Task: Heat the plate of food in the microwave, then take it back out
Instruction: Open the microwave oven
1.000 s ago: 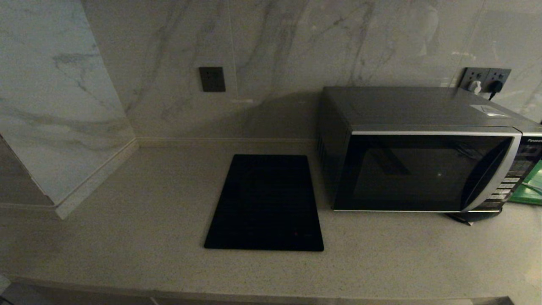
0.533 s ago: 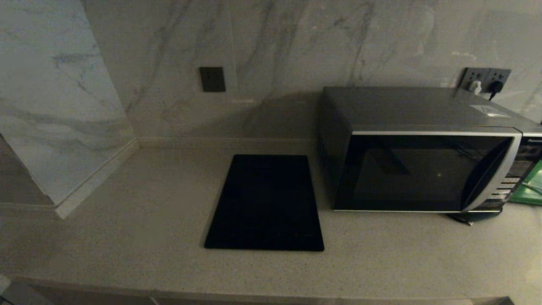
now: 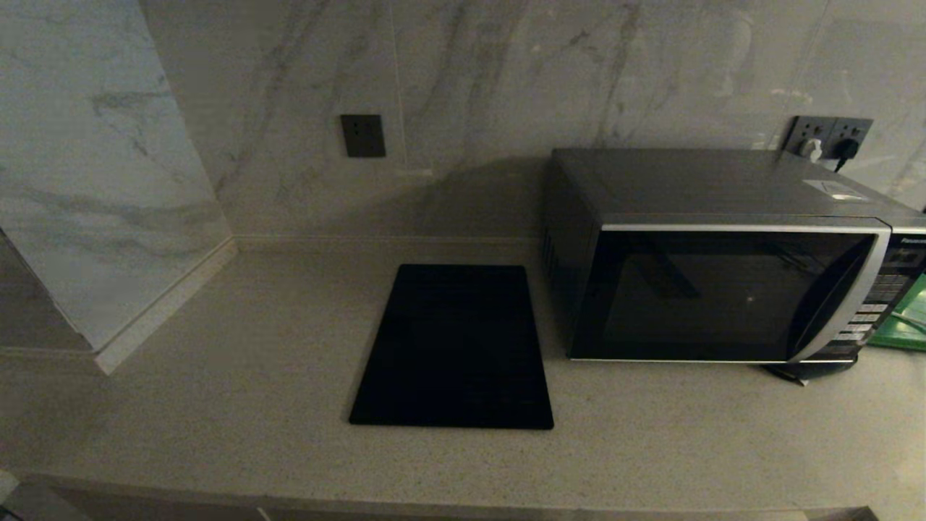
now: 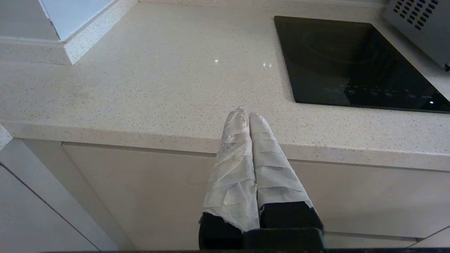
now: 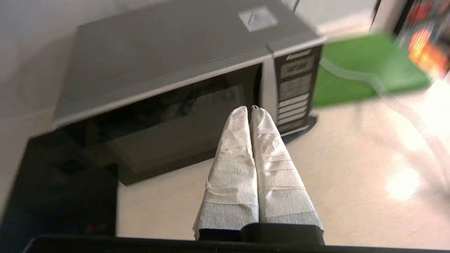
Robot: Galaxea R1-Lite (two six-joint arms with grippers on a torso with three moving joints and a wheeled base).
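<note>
The microwave (image 3: 723, 289) stands at the right of the counter with its black glass door shut; it also fills the right wrist view (image 5: 182, 84). The plate of food is out of view. My right gripper (image 5: 250, 109) hangs shut in front of the microwave, near the edge between door and button panel (image 5: 294, 95), holding nothing. My left gripper (image 4: 248, 114) is shut and empty, low at the counter's front edge, left of the cooktop. Neither arm shows in the head view.
A flat black cooktop (image 3: 456, 347) is set into the counter (image 3: 217, 391) left of the microwave. A green object (image 3: 904, 318) lies to the microwave's right. A marble wall with sockets (image 3: 828, 137) runs behind, and a wall block juts out at the left.
</note>
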